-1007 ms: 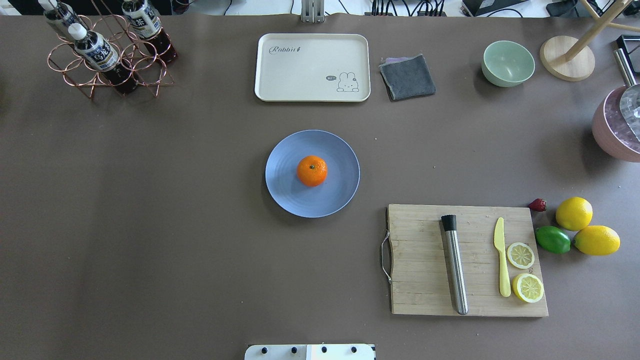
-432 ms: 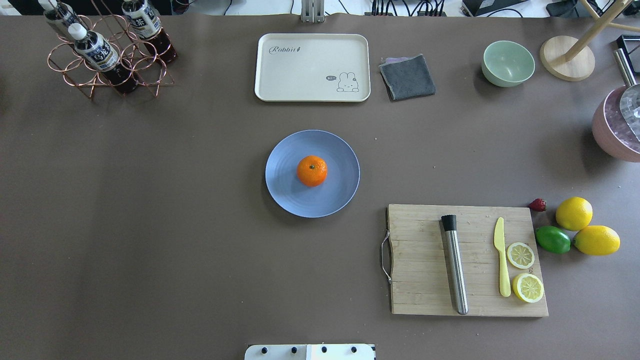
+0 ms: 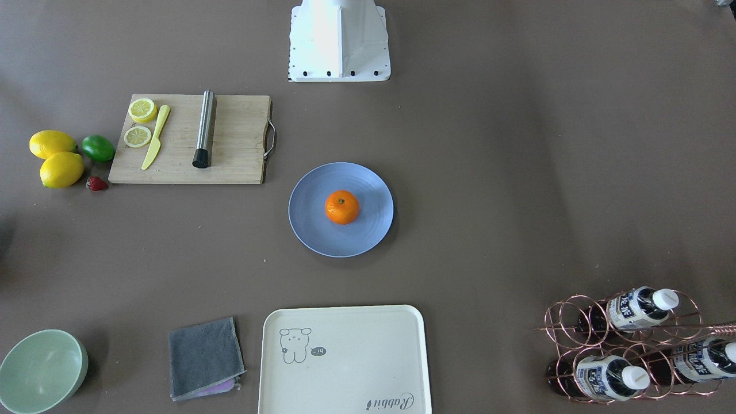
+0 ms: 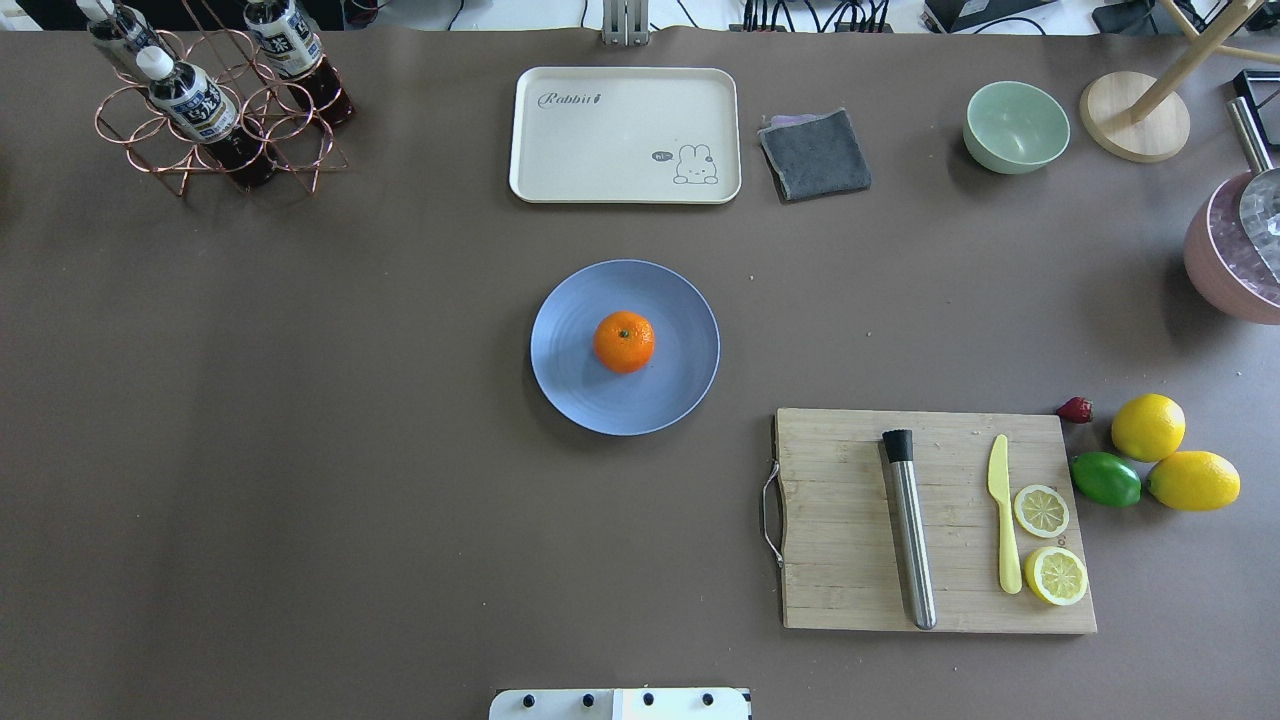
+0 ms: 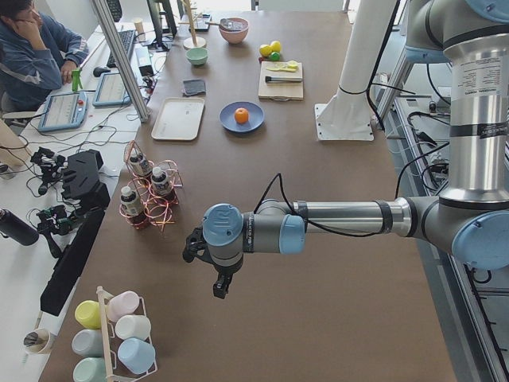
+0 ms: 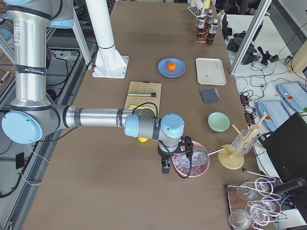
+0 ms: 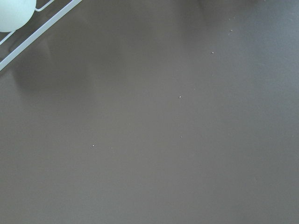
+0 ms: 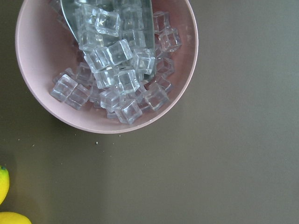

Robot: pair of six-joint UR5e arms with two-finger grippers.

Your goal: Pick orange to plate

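Note:
The orange [image 4: 624, 341] rests in the middle of the light-blue plate [image 4: 572, 392] at the table's centre, also seen from the front as the orange [image 3: 342, 207] on the plate [image 3: 310, 231]. Neither gripper appears in the overhead or front views. The left gripper [image 5: 219, 288] hangs over the table's left end, far from the plate; I cannot tell if it is open or shut. The right gripper [image 6: 165, 167] hovers beside the pink ice bowl [image 6: 191, 165] at the right end; its state cannot be told either. The wrist views show no fingers.
A cutting board [image 4: 850, 560] carries a steel muddler [image 4: 910, 530], a yellow knife and lemon slices. Two lemons [image 4: 1148, 427], a lime [image 4: 1105, 479] and a strawberry lie to its right. A cream tray [image 4: 625, 135], grey cloth [image 4: 815, 153], green bowl [image 4: 1015, 126] and bottle rack [image 4: 215, 100] line the far edge.

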